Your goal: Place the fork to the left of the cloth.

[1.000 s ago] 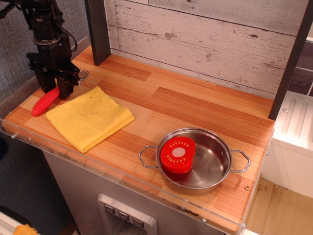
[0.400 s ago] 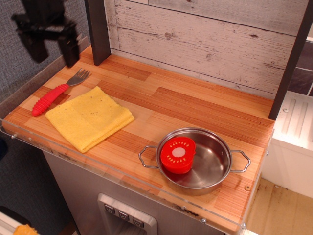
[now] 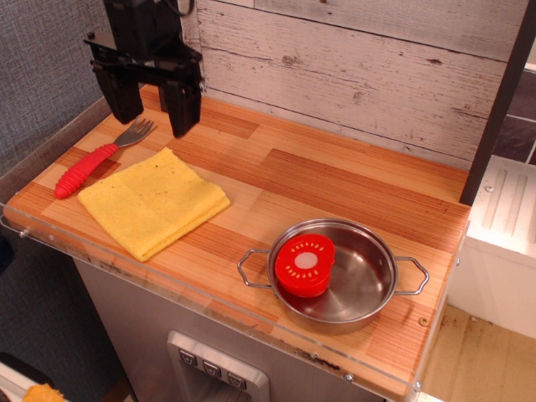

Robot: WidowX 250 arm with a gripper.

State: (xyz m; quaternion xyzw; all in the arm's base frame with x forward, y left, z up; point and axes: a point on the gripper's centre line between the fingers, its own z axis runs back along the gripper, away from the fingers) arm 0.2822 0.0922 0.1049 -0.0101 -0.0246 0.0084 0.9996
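The fork (image 3: pixel 96 157) lies flat on the wooden counter at the far left, its red ribbed handle toward the front left and its silver head toward the back. The folded yellow cloth (image 3: pixel 153 201) lies just to its right, close to the handle. My gripper (image 3: pixel 153 113) hangs above the counter's back left, over and behind the cloth's far corner. Its two black fingers (image 3: pixel 184 107) stand wide apart with nothing between them.
A steel pan (image 3: pixel 366 285) with two loop handles stands at the front right, holding a red toy tomato half. A dark post (image 3: pixel 172 63) stands at the back left by the plank wall. The counter's front edge has a clear strip (image 3: pixel 167 293).
The gripper has let go of the fork, risen off the counter and moved right, from over the fork to above the cloth's far corner. The fork and cloth lie still.
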